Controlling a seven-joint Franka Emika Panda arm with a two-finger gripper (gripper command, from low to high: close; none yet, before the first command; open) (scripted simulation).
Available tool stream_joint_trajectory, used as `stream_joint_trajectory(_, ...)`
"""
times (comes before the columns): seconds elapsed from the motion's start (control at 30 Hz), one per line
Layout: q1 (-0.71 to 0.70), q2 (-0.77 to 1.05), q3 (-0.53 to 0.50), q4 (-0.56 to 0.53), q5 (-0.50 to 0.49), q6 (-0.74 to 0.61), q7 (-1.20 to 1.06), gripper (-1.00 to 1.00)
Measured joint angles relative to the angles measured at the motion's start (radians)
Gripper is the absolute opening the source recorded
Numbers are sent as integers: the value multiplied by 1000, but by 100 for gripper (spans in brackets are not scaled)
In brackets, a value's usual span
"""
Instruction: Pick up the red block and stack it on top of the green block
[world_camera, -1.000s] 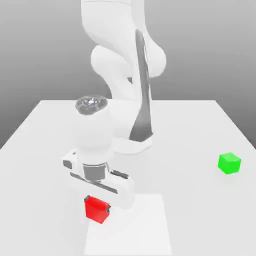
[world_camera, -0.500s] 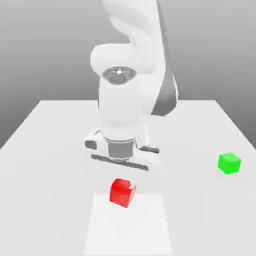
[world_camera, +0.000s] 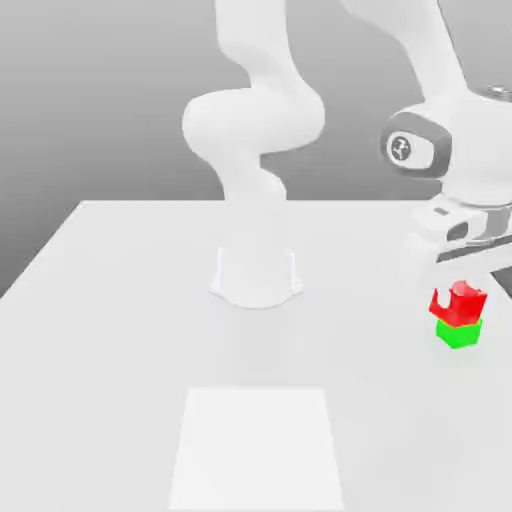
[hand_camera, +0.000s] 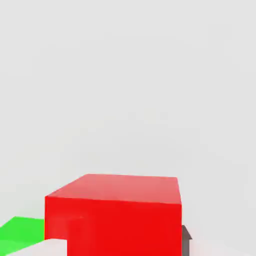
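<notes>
Swung way over from the near-left of the table (world_camera: 120, 300) since a second ago, carrying the cube along. Gripper (world_camera: 461, 288) now clamped shut on the red block (world_camera: 458, 305), parked right above the green block (world_camera: 459, 333), looks touching or just about. Probably light, rigid, smooth-faced, so likely a bit slippery; best pinched on two opposite flat sides, centred. Seems slightly off-centre over the green block, could tip on release.

red block (world_camera: 459, 305): bright red | green block (world_camera: 459, 334): bright green | table (world_camera: 120, 320): plain white
</notes>
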Motion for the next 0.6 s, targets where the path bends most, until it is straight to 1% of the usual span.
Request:
stream_joint_trajectory(0.07,45,-6,42,-1,4,-4,6,-100)
stream_joint_trajectory(0.13,54,-3,54,0,-3,4,12,-100)
stream_joint_trajectory(0.37,44,22,65,2,-47,44,44,-100)
stream_joint_trajectory(0.6,25,62,70,5,-115,86,91,-100)
